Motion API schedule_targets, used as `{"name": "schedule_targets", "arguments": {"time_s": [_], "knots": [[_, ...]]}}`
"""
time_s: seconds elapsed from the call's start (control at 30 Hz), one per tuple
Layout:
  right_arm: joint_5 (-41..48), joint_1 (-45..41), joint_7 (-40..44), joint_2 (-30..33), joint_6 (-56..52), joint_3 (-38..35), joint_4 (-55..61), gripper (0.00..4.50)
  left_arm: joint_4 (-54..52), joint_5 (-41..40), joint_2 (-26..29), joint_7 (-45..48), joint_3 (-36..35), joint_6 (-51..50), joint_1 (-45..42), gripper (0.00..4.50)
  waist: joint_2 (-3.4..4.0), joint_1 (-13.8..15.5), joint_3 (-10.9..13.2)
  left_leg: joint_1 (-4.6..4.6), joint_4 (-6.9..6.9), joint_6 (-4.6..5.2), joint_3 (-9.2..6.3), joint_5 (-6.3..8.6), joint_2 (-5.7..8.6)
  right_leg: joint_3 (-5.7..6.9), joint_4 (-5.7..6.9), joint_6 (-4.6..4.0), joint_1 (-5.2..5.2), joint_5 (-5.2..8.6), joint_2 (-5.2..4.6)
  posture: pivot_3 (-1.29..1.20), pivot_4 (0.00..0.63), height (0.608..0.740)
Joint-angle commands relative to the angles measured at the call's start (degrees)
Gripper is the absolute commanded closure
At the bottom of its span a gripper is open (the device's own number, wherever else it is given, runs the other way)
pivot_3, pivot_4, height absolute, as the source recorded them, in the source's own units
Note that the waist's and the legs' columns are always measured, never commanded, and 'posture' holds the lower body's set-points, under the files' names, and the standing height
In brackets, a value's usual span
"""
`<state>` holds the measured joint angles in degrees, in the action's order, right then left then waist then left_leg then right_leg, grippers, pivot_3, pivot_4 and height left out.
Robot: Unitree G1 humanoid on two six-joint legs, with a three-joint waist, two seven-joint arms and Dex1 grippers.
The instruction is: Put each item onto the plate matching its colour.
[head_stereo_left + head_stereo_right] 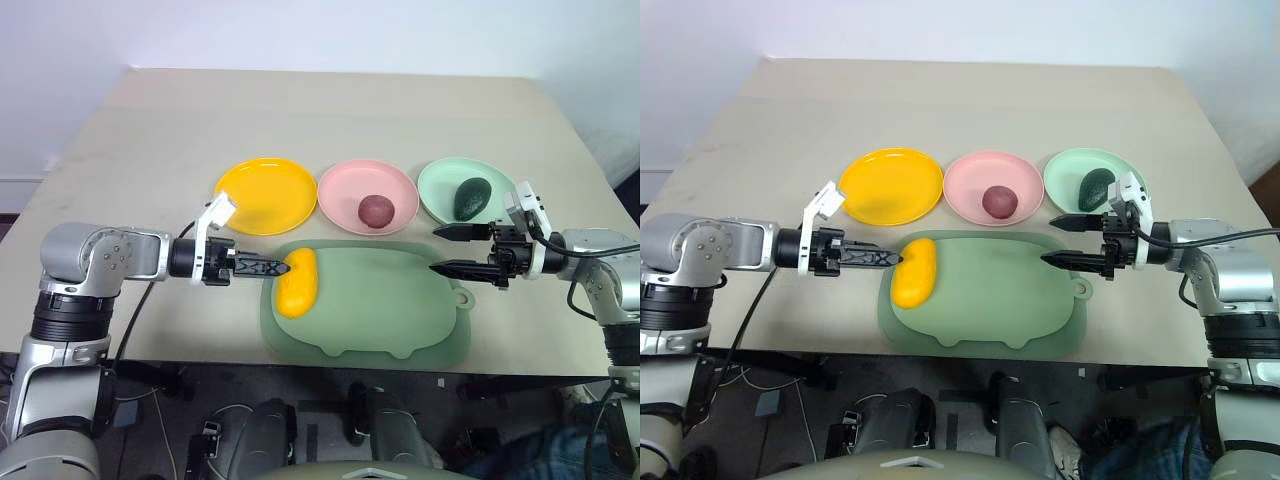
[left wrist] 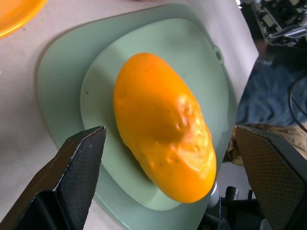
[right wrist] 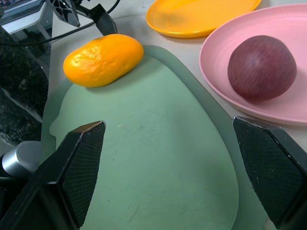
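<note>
- Head views: mango [image 1: 297,281] lies on the left end of the sage mat [image 1: 390,310], yellow plate [image 1: 266,194] just behind it, bare. Maroon fruit [image 1: 375,210] sits on the pink plate [image 1: 342,190]; avocado [image 1: 471,197] on the mint plate [image 1: 436,185]. All rest on the counter [image 1: 150,130].
- Left wrist view: left end effector [image 2: 168,177] wide apart, straddling the mango, no contact visible.
- Right wrist view: right end effector [image 3: 172,167] wide, empty, above the mat.
- Step: grasping the last fruit. Next: close on the mango's narrow axis, lift, carry to the yellow plate.
</note>
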<state>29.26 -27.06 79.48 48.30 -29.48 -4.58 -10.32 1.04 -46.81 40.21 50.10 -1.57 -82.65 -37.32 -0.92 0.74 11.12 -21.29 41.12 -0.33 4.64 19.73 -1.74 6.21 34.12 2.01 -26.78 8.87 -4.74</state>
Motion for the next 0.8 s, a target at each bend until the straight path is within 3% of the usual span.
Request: {"name": "schedule_targets", "arguments": {"time_s": [0.03, 0.27, 0.57, 0.67, 0.73, 0.8], "knots": [[-0.18, -0.49, -0.3, 0.2, 0.65, -0.41, 0.7, 0.04, -0.48, -0.5, -2.66, -2.5, -0.81, -1.96, -0.54, 0.0, 0.0, 0.02, 0.0, 0.01, 0.0, 0.0, 0.0, 0.0, 0.0, 0.0, 0.0, 0.0, 0.02, 0.0, -0.01, 0.0, 0.15, 0.74], [-0.72, -0.02, -1.0, -0.16, 1.04, -0.29, 1.34, 0.04, 0.08, 0.05, -6.56, -4.91, -0.47, -1.94, -0.86, 0.0, 0.0, -0.03, 0.0, 0.02, 0.01, -0.01, 0.0, -0.01, 0.01, 0.0, 0.0, 0.0, 0.01, 0.0, 0.0, 0.0, 0.15, 0.74], [-0.75, -0.52, -1.62, 0.05, 0.64, -0.5, 1.81, 0.04, 0.22, 3.34, -7.37, -6.43, 4.88, 0.43, 1.07, 0.0, -0.01, 0.05, -0.01, 0.09, 0.01, -0.01, -0.01, -0.01, 0.01, 0.0, -0.01, 0.0, 0.09, 0.0, -0.02, 0.0, 0.15, 0.74], [-0.83, -1.01, -2.18, -0.26, 0.62, -0.55, 1.47, 0.0, 0.05, 4.09, -7.57, -6.86, 5.89, 0.58, 1.51, 0.58, -0.01, 0.07, -0.02, 0.18, 0.01, 0.0, -0.03, 0.0, 0.02, 0.01, -0.03, 0.0, 0.19, 0.0, -0.03, 0.0, 0.15, 0.74], [-0.81, -1.0, -2.26, -0.29, 0.65, -0.48, 1.63, 0.0, -0.1, 4.5, -7.88, -7.53, 5.93, 0.94, 1.45, 1.2, -0.01, 0.07, -0.03, 0.25, 0.0, 0.01, -0.04, 0.01, 0.02, 0.01, -0.03, 0.0, 0.25, 0.0, -0.03, 0.0, 0.15, 0.74], [-0.87, -0.99, -2.27, -0.3, 0.71, -0.41, 1.63, 0.0, -0.27, 4.79, -7.38, -7.1, 6.53, 1.78, 1.39, 1.38, 0.0, 0.08, -0.04, 0.3, -0.01, 0.01, -0.05, 0.01, 0.02, 0.01, -0.02, 0.0, 0.3, 0.0, -0.03, 0.0, 0.15, 0.74]]}}
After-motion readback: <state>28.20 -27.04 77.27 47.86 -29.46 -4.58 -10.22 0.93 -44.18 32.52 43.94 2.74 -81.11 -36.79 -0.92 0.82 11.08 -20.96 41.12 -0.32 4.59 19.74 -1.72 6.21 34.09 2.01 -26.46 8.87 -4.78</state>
